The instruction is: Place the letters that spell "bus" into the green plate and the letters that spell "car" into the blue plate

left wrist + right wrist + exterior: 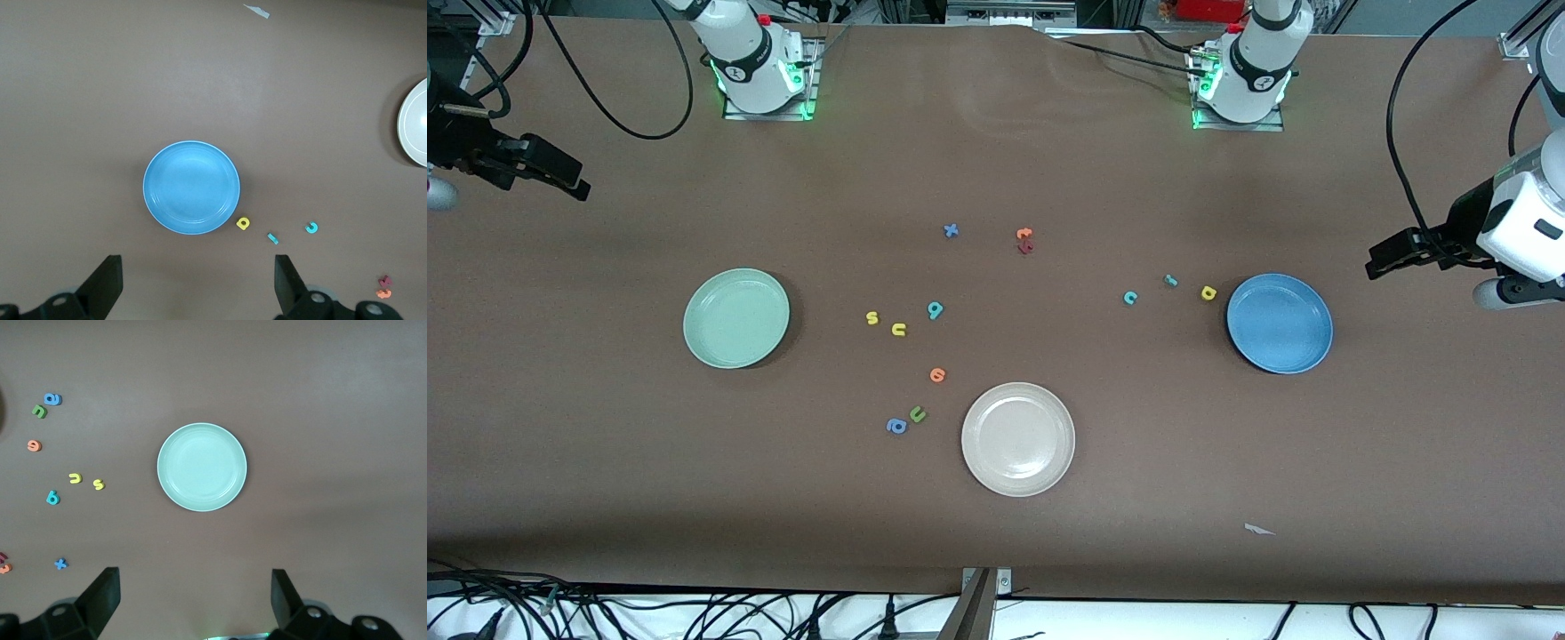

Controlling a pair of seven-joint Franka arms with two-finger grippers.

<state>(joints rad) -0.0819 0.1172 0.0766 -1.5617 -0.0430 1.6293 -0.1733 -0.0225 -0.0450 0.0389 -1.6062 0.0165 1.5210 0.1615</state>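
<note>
The pale green plate (735, 317) (201, 467) and the blue plate (1279, 323) (191, 187) both hold nothing. Between the green and white plates lie a yellow "s" (872, 317) (99, 485), a yellow "u" (899, 330) (75, 478) and a teal looped letter (935, 309) (53, 497). Beside the blue plate lie a yellow "a" (1208, 292) (243, 223), a thin teal "r" (1171, 281) (272, 238) and a teal "c" (1130, 298) (311, 228). My right gripper (576, 182) (193, 600) hangs open and holds nothing, over bare table at the right arm's end. My left gripper (1378, 265) (198, 283) is open too, over the left arm's end.
A cream-white plate (1017, 438) sits nearest the front camera. Around it lie an orange letter (937, 374), a green "u" (917, 414) and a blue "a" (895, 427). A blue "x" (951, 231) and orange and red letters (1024, 240) lie toward the bases. A paper scrap (1258, 530) lies near the front edge.
</note>
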